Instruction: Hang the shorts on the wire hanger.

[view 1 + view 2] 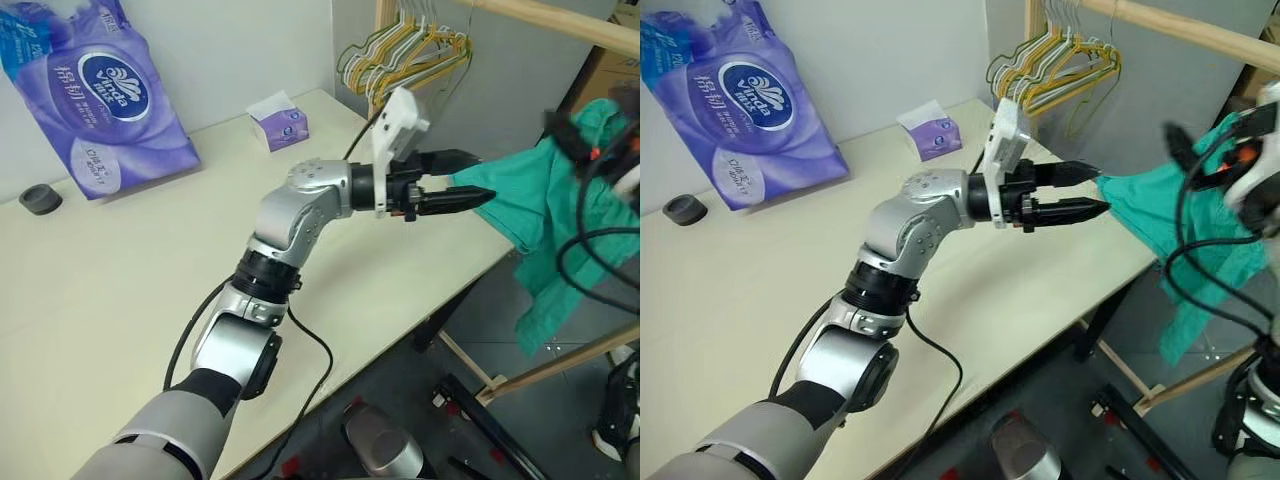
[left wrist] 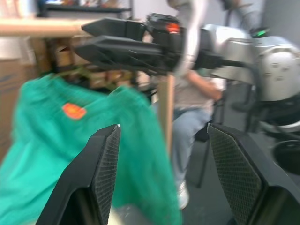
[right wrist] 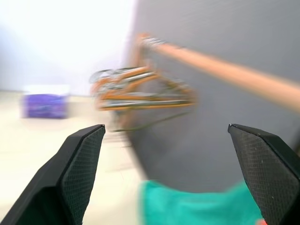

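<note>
Biggest worry: the teal-green cloth shorts with the gathered waistband (image 1: pixel 550 200) are up in the air off the end of the cream counter (image 1: pixel 100 300), below the wooden rail (image 1: pixel 560 25), and I can't see what is carrying them. I can't pick out the thin olive-grey wire hanger for sure. A faint olive streak along the top of the shorts in the left wrist view might be it, but I wouldn't bet on it. If nothing solid is under that cloth, it slides off and ends up on the floor.

Second worry: black cables (image 1: pixel 590 250) loop right across the front of the shorts. Any pull on the fabric could snag there. The bunch of yellow, green and white hangers (image 1: pixel 400 50) on the rail is close enough to get knocked too.

The left end effector (image 1: pixel 485 178) is reaching sideways with its jaws clearly apart. The pointed near corner of the shorts comes right up to its tips. I can't tell if it actually touches, and nothing is clamped between the pads. The right end effector (image 3: pixel 166 126) is spread wide, holding nothing, with the shorts just below it.
</note>
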Motion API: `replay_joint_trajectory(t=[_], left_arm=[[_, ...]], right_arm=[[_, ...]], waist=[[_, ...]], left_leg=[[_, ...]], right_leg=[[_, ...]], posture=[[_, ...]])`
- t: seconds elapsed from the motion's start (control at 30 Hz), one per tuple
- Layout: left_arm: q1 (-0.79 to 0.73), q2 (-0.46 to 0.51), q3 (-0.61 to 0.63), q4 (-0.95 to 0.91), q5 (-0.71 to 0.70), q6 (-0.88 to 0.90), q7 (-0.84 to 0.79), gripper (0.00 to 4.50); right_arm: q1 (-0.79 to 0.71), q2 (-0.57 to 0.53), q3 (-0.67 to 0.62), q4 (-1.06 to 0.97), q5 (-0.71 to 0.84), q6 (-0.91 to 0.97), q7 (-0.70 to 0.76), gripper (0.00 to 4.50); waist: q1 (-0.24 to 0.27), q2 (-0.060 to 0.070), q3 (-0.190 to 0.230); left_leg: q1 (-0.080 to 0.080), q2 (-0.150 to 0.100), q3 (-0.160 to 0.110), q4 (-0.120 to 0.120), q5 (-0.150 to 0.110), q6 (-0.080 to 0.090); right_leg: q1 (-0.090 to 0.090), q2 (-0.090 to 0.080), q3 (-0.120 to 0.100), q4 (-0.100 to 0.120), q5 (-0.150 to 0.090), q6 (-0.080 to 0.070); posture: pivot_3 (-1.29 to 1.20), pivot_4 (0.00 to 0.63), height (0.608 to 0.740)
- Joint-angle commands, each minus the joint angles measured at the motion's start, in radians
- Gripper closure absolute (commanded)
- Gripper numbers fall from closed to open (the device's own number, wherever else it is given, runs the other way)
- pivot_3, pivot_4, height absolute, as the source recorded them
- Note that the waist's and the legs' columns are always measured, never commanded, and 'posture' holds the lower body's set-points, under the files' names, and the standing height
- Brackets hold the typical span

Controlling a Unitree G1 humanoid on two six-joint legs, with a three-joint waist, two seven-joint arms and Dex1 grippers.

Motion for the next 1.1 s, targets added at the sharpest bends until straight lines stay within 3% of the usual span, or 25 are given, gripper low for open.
replay_joint_trajectory(t=[0.03, 0.2, 0.27, 0.33, 0.43, 0.53, 0.6, 0.77, 1.1], left_arm=[[0.072, 0.08, 0.056, -0.111, 0.066, 0.007, 0.122, 1.37], [0.451, 0.234, 0.238, -0.386, 0.229, 0.089, 0.466, 1.37], [0.583, 0.202, 0.322, -0.494, 0.242, 0.13, 0.593, 1.37], [0.679, 0.141, 0.395, -0.565, 0.251, 0.152, 0.714, 1.37], [0.821, 0.1, 0.421, -0.617, 0.342, 0.105, 0.84, 1.37], [0.992, 0.04, 0.455, -0.651, 0.408, 0.053, 0.951, 1.37], [1.026, -0.012, 0.502, -0.653, 0.394, 0.039, 1.005, 1.37], [0.986, -0.014, 0.522, -0.608, 0.382, 0.004, 1.026, 1.37], [0.92, 0.035, 0.501, -0.539, 0.389, -0.024, 1.021, 1.37]], right_arm=[[0.007, 0.036, 0.073, -0.015, 0.025, -0.073, 0.028, 0.02], [0.058, 0.207, 0.284, 0.139, -0.021, -0.267, 0.082, 0.02], [0.081, 0.274, 0.351, 0.222, -0.071, -0.373, 0.084, 0.02], [0.096, 0.327, 0.403, 0.293, -0.118, -0.467, 0.08, 0.02], [0.11, 0.387, 0.464, 0.381, -0.179, -0.599, 0.085, 0.02], [0.124, 0.448, 0.507, 0.457, -0.198, -0.7, 0.099, 0.02], [0.124, 0.475, 0.518, 0.51, -0.201, -0.74, 0.107, 0.02], [0.095, 0.491, 0.521, 0.609, -0.216, -0.803, 0.133, 0.02], [0.075, 0.495, 0.519, 0.707, -0.218, -0.84, 0.159, 0.02]], waist=[[0.01, 0.0, -0.001], [0.04, -0.001, -0.016], [0.088, -0.004, -0.021], [0.15, -0.005, -0.022], [0.253, -0.008, -0.026], [0.323, -0.009, -0.042], [0.365, -0.014, -0.047], [0.461, -0.018, -0.051], [0.491, -0.015, -0.054]], left_leg=[[0.0, 0.0, 0.0, 0.0, 0.0, 0.0], [0.003, 0.003, 0.0, 0.0, 0.0, 0.0], [0.004, 0.004, -0.003, 0.0, 0.0, 0.0], [-0.007, 0.004, -0.007, 0.008, 0.0, 0.0], [-0.012, 0.003, -0.009, 0.017, 0.0, -0.001], [-0.012, 0.001, -0.011, 0.018, -0.001, -0.004], [-0.012, 0.001, -0.011, 0.019, -0.002, -0.006], [-0.011, 0.002, -0.014, 0.025, -0.001, -0.007], [-0.007, 0.004, -0.015, 0.029, -0.001, -0.007]], right_leg=[[0.0, -0.001, 0.0, 0.0, 0.002, -0.003], [-0.003, -0.001, 0.001, 0.007, 0.003, -0.003], [-0.006, 0.0, 0.001, 0.011, 0.002, -0.003], [-0.015, 0.0, -0.001, 0.016, 0.003, -0.004], [-0.017, -0.001, -0.003, 0.017, 0.005, -0.007], [-0.016, -0.002, -0.003, 0.015, 0.006, -0.007], [-0.016, -0.002, -0.003, 0.014, 0.007, -0.007], [-0.015, -0.001, -0.007, 0.015, 0.01, -0.012], [-0.008, 0.002, -0.008, 0.016, 0.012, -0.014]], posture=[[-0.5, 0.101, 0.74], [-0.38, 0.067, 0.74], [-0.33, 0.054, 0.74], [-0.29, 0.046, 0.74], [-0.23, 0.034, 0.74], [-0.19, 0.033, 0.74], [-0.16, 0.03, 0.74], [-0.13, 0.034, 0.74], [-0.07, 0.068, 0.74]])
